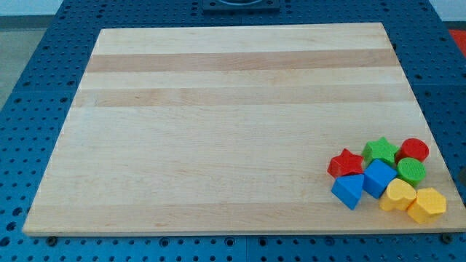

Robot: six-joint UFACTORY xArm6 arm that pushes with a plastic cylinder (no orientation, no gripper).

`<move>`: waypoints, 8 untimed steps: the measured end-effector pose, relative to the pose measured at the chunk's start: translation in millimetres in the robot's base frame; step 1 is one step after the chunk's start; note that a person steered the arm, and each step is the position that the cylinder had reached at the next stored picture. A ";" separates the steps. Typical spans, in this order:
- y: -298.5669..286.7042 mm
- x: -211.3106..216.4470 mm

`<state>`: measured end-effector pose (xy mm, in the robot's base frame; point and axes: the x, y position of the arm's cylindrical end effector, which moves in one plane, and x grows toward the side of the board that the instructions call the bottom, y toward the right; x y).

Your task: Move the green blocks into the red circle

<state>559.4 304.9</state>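
Several blocks sit clustered at the board's bottom right corner. A green star block lies at the top of the cluster. A green round block lies just right of and below it. A red round block sits at the top right, touching both greens. A red star block is at the cluster's left. My tip does not show in the view.
A blue cube and a blue wedge-like block lie below the greens. A yellow heart block and a yellow hexagon block sit at the board's edge. The wooden board rests on a blue perforated table.
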 end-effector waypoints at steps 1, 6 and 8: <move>-81.1 -69.5; 37.4 -19.8; -0.3 30.3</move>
<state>589.7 304.7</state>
